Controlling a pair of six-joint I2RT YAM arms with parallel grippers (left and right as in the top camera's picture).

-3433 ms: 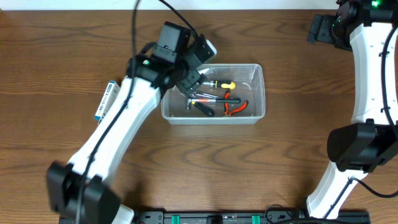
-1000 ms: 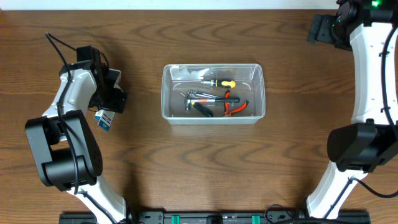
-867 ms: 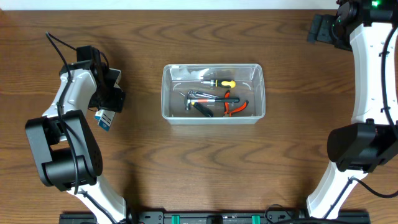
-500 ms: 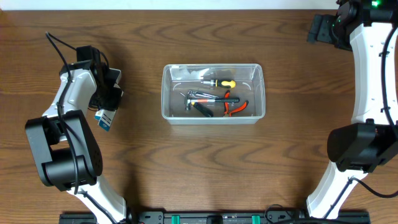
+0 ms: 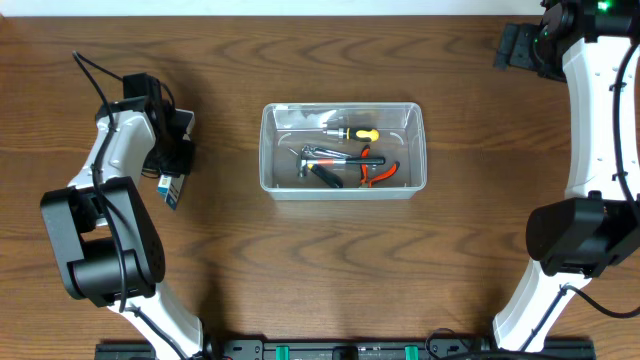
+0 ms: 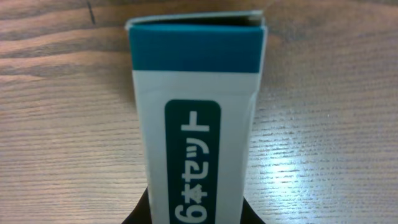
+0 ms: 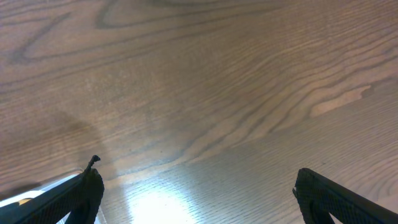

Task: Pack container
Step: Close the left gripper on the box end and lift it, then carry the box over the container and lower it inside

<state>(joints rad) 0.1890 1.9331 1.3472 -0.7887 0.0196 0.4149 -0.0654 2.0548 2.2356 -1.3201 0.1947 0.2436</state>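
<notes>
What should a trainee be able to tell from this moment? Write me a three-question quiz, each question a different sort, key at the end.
1. True or false: the left gripper is shut on the blue-and-white box.
2. Where do the orange-handled pliers lie? A: inside the container. B: beside the container. C: on top of the box.
3. Fill in the gap: the right gripper is ____ and holds nothing.

Key: 1 true; 2 A; 3 open.
</notes>
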